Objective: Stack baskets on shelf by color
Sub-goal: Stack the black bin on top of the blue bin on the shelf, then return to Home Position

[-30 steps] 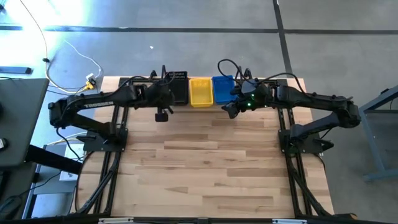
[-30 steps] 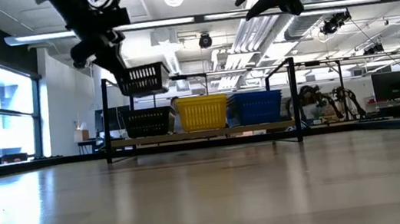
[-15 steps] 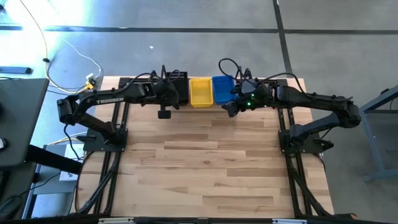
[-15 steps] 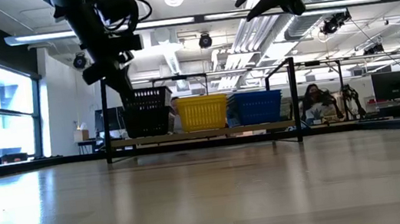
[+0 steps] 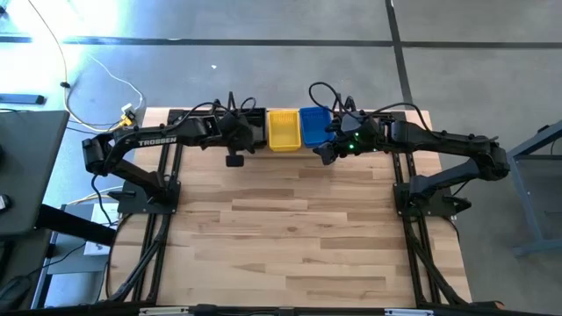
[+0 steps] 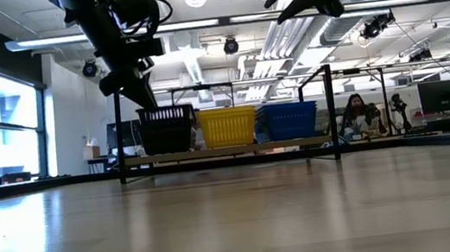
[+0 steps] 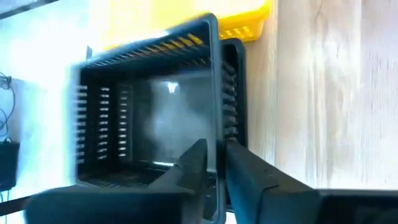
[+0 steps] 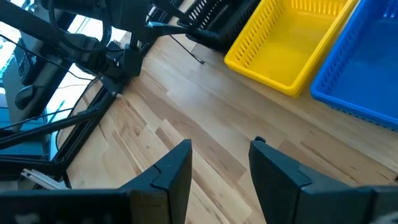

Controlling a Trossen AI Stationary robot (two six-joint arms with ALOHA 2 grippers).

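Note:
On the shelf (image 6: 228, 151) at the table's far edge stand three stacks side by side: black baskets (image 5: 255, 128), yellow baskets (image 5: 283, 130) and blue baskets (image 5: 313, 125). My left gripper (image 7: 214, 152) is over the black stack, just opening on the top black basket (image 6: 164, 125), which sits nested in the black ones under it. My right gripper (image 5: 326, 154) hangs open in the air (image 6: 300, 3) just near of the blue baskets (image 8: 367, 68), holding nothing. My left gripper is around the top black basket's wall (image 7: 219, 134) on the near side. One finger (image 7: 194, 158) is inside the basket and one (image 7: 242, 165) outside. The fingers slant down from the near-left. The basket sits upright, nested in the black stack.
The black tabletop frame's rails (image 5: 162, 219) run along both sides of the wooden table (image 5: 290, 237). The shelf's wire end frames (image 6: 332, 112) stand beside the stacks. A cable (image 5: 105, 79) lies on the floor beyond the far-left corner. A person (image 6: 354, 113) is in the room behind.
My left gripper has moved toward the far edge and down, and has begun to open on the black basket. The basket, held up in the air above the shelf's left end a second ago, now sits nested on the black stack.

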